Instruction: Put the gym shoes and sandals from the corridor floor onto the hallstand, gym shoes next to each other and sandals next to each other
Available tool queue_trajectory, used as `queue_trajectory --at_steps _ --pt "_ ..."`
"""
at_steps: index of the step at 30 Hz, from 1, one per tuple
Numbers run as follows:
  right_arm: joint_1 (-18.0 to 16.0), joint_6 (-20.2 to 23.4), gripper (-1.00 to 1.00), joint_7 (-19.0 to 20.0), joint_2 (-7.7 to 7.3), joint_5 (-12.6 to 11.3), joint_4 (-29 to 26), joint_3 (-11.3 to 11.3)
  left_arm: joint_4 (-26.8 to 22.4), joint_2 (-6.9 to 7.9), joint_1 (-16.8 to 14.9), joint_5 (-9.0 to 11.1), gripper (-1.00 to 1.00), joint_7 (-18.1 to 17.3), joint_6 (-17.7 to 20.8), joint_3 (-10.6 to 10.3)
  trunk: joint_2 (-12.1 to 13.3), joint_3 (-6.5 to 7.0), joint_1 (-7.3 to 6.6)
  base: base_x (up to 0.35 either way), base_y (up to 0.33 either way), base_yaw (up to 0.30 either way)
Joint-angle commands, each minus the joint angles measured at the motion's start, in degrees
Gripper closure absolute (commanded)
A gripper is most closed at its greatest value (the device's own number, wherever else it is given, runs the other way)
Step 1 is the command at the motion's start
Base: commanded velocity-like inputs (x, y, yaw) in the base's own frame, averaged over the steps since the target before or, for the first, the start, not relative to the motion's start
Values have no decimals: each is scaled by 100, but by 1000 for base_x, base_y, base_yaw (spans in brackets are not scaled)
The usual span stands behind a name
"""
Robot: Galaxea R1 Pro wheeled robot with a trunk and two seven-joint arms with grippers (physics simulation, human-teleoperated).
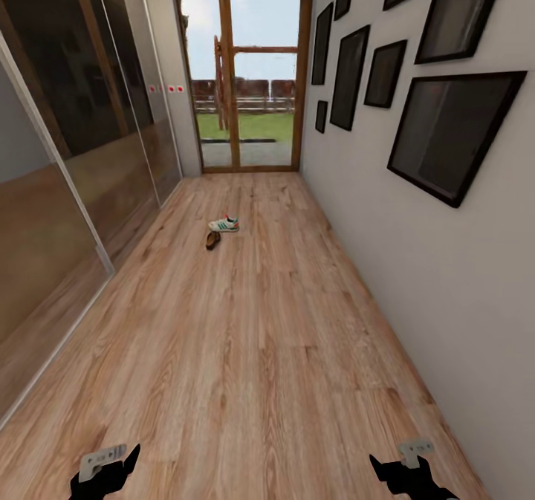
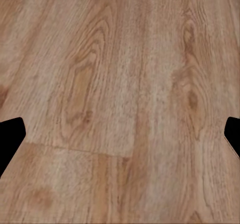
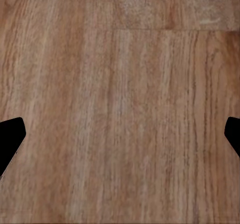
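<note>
One white sneaker (image 1: 224, 224), green stripes, upright on wood floor (image 1: 253, 351), far down corridor. One brown sandal (image 1: 212, 239) flat just beside it, nearer camera.

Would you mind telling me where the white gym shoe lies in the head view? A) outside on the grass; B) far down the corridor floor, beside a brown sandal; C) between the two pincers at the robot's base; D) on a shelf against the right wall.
B: the gym shoe rests on the corridor floor well ahead of the robot, with a sandal just next to it on the near side, short of the glass door.
</note>
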Motion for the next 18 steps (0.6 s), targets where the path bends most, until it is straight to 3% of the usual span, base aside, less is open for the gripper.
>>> queue_trajectory --at_steps 1,18 --pt "-4 -19 -100 26 0 49 4 -50 6 -3 -6 -14 -100 -53 -8 47 -2 -5 3 338 0 0" --pt "-4 -19 -100 27 2 49 2 -50 6 -3 -7 -14 -100 -53 -8 47 -2 -5 3 338 0 1"
